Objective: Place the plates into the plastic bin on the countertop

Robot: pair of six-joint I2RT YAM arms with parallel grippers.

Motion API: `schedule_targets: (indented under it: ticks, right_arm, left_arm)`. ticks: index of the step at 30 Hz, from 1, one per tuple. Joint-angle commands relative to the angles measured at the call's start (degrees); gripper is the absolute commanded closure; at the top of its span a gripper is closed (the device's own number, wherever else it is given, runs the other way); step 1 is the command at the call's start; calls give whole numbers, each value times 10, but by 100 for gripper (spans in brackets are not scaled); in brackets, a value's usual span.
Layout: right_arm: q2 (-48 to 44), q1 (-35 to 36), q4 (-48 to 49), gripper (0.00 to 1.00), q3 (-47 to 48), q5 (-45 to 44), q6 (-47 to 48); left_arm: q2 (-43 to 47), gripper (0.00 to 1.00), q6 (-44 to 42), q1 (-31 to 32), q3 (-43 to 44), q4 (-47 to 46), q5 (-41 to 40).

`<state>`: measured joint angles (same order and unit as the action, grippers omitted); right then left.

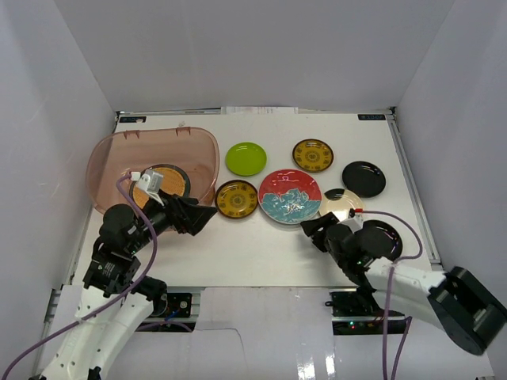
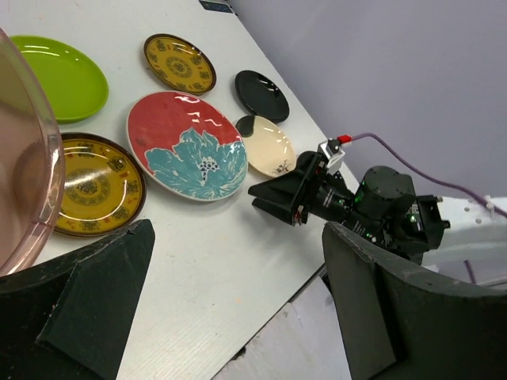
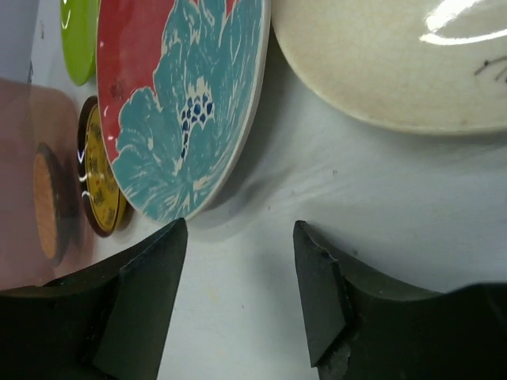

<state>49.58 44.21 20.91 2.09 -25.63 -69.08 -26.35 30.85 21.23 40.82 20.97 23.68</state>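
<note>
- Right gripper (image 3: pixel 238 293) sits low over the countertop (image 3: pixel 412 206), fingers spread, nothing between them, aimed at the rim of the red-and-teal plate (image 3: pixel 182 95).
- Risk: a finger skids, shoving it into the yellow plate (image 3: pixel 107 186) or clipping the cream plate (image 3: pixel 396 55) alongside.
- Left gripper (image 2: pixel 238 317) gapes wide, empty, beside the bin (image 1: pixel 111 158); one tan plate (image 1: pixel 162 184) already inside.

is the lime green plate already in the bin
No, the lime green plate lies on the countertop, beside the plastic bin and outside its rim.
</note>
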Motion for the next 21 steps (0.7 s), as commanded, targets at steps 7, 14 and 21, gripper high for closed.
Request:
schedule_targets:
  ticks: [7, 14, 21]
  right_arm:
    - [270, -48, 272, 62, 58, -20, -112]
    - [219, -43, 297, 92, 60, -35, -73]
    - [-34, 46, 121, 92, 171, -111, 147]
  left_arm:
    - [38, 2, -76, 3, -28, 28, -42]
    - [38, 2, -80, 2, -29, 15, -50]
    - [4, 2, -33, 3, 121, 17, -8]
